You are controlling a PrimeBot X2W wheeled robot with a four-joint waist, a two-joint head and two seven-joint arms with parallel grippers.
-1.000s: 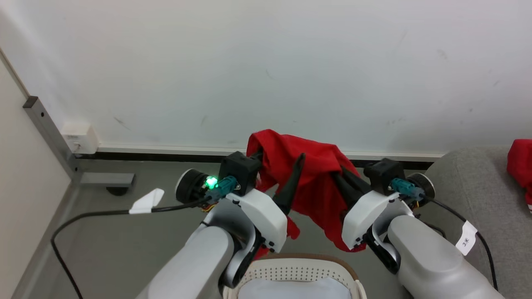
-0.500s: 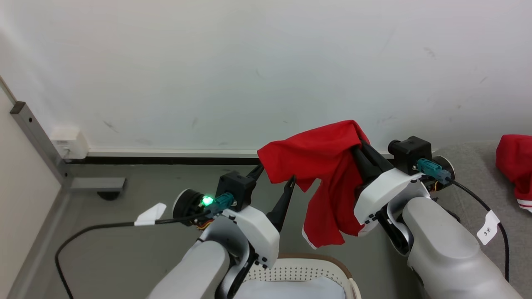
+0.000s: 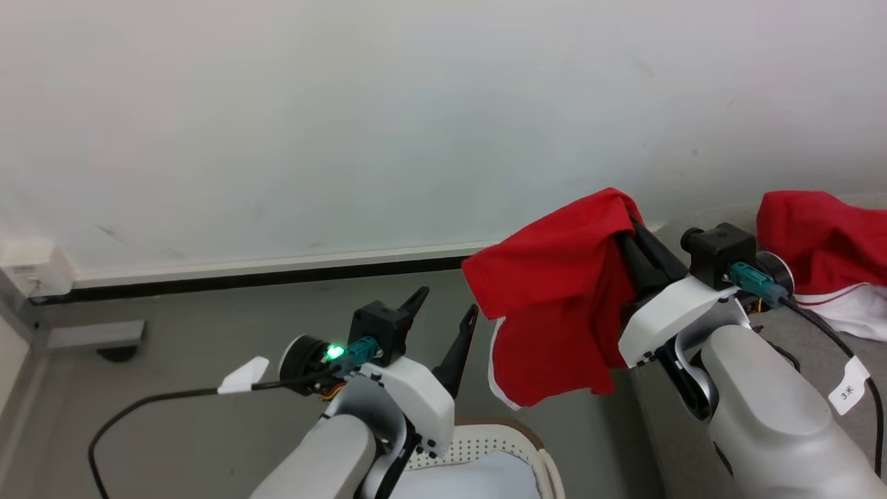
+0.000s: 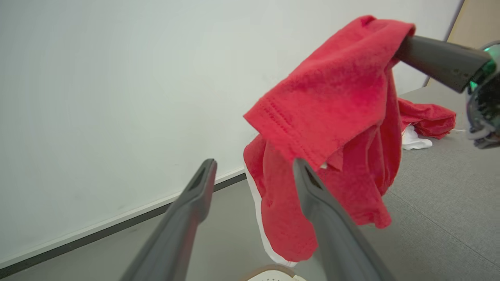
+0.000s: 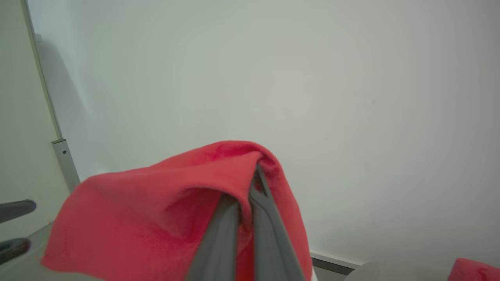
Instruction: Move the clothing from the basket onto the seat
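Right gripper [image 5: 253, 185] held red garment [image 3: 554, 291] pinched; the hem hung free, clear of the basket [image 3: 533, 461] rim. Left gripper [image 3: 449, 301] stood spread, empty, just beside hem. Seat [image 4: 449, 195] edge lay to the right of right fingers.

You have one red garment [image 3: 554, 298] hanging aloft at centre-right. A second garment [image 3: 818, 239] lies crumpled on the grey seat [image 4: 449, 187], far right. The white basket [image 3: 485, 447] sits near, upright.

- Can't see right gripper [image 5: 254, 183] tips in head view: buried under clothing [image 3: 554, 277].
- Crops basket [image 3: 478, 447] at bottom edge.
- Cuts second garment [image 3: 818, 235] at right edge.
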